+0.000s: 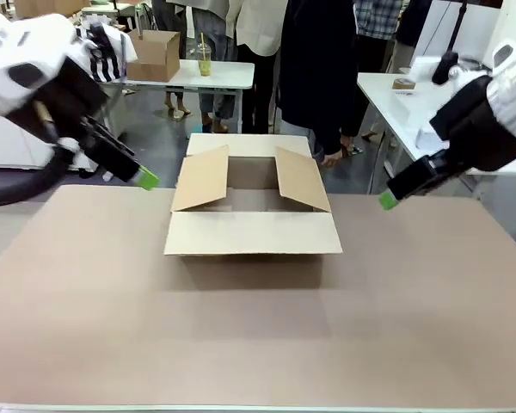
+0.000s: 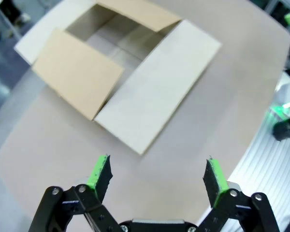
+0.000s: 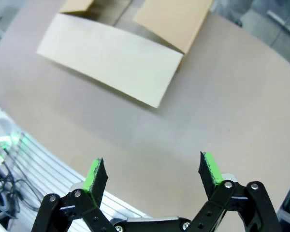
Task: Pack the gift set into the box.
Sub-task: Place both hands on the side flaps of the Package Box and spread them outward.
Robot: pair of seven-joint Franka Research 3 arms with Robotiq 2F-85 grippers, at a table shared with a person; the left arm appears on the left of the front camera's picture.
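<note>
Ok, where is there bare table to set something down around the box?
Widest: the table strip between the box and the robot's edge. It is also bare on either side, near the left pincer and right pincer. It is tight behind the box, by the person.

**A:** Cartons on show?
**B:** Two. One box (image 1: 252,232), four flaps spread, on the near counter (image 1: 241,344); one smaller carton (image 1: 153,54) on a white counter (image 1: 228,76) behind.
**A:** Claws?
**B:** Two: the left claw (image 2: 158,166) and the right claw (image 3: 152,169), each with two green pads (image 2: 99,171).
**A:** Anything else to count?
**B:** One drink cup (image 1: 205,60) with one straw. A second white counter (image 1: 387,90) at the right makes three counters in all. Several people stand at the far side, cropped too tightly for a firm number.
</note>
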